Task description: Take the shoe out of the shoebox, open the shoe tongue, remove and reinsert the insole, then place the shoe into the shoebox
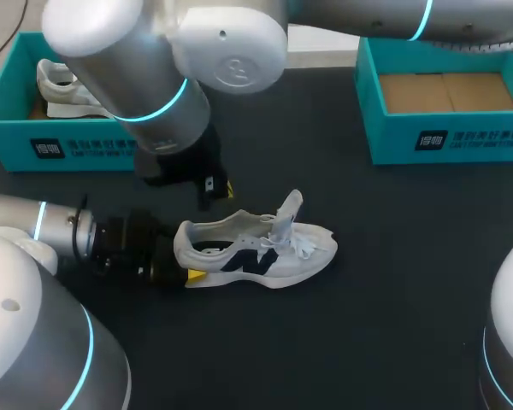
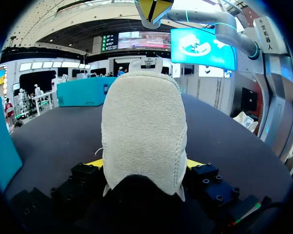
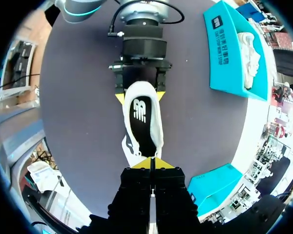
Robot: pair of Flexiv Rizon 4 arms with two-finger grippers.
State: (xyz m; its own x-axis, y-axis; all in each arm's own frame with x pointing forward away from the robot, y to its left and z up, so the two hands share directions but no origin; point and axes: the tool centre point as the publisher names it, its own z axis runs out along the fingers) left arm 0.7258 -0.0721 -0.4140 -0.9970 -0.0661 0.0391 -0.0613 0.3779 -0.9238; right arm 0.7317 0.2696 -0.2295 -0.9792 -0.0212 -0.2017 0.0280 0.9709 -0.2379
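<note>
I saw a dark table (image 1: 393, 282) carrying a teal box (image 1: 13, 141) at its far-left corner, a spare white shoe (image 1: 64, 90) inside.

Pale shoe (image 1: 256, 249) on a matt black surface (image 1: 368, 333), between a glossy left arm (image 1: 26, 342) and right arm (image 1: 231, 43).
Up close, the shoe's heel is fuzzy, napped cream cloth. Its sides look smoother, with a dark panel, and the laces are white woven cloth. The left shoebox (image 1: 17, 132) and right shoebox (image 1: 462, 141) are matt teal card, and the right one has plain brown card inside. Both arm shells are smooth, shiny silver-grey and white. The left gripper (image 2: 144, 163) is matt black with bright yellow tips.
</note>
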